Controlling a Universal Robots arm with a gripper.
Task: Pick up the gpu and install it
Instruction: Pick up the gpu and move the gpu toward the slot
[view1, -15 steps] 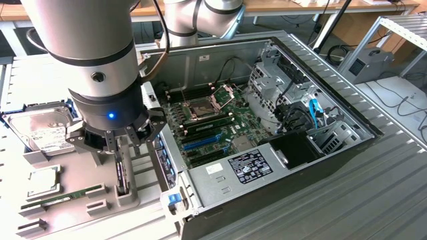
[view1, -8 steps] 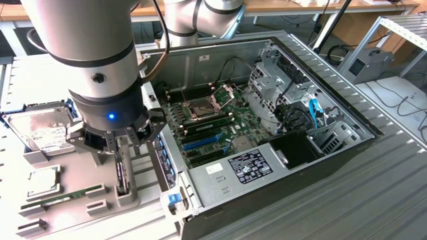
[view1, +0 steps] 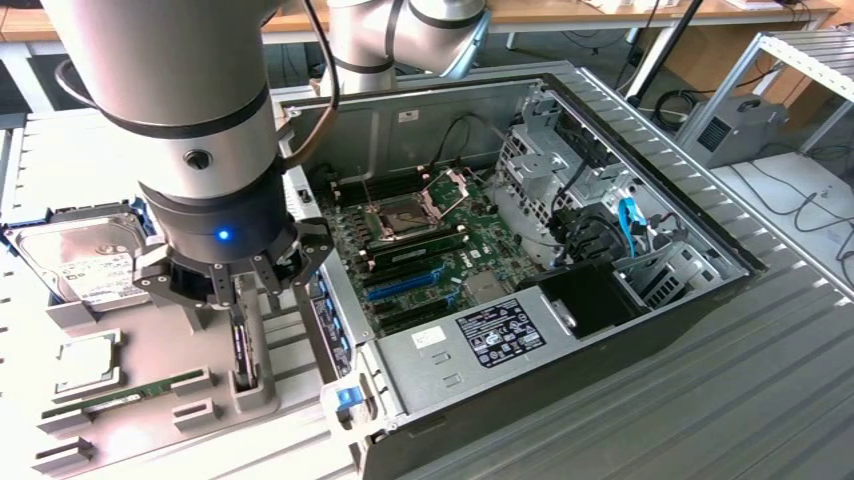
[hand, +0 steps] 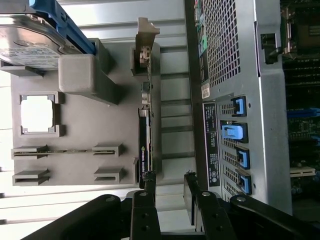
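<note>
The gpu (view1: 242, 345) stands on edge in a slot of the grey holder tray (view1: 160, 340), beside the open computer case. In the wrist view the gpu (hand: 145, 135) shows edge-on as a thin dark card, with its silver bracket (hand: 144, 45) at the far end. My gripper (view1: 250, 290) hangs just above the card's top edge, open, with nothing between its fingers. In the wrist view the gripper (hand: 169, 196) has one black finger (hand: 149, 189) near the card's near end and the other finger (hand: 191, 192) off to the case side.
The holder also carries a hard drive (view1: 87, 265), a square CPU (view1: 83, 365) and a memory stick (view1: 134, 390). The open case (view1: 667, 330) lies at the exterior view's right, motherboard (view1: 461, 225) and blue slots (view1: 400, 285) exposed. Its rear wall (hand: 260, 100) runs close beside the holder.
</note>
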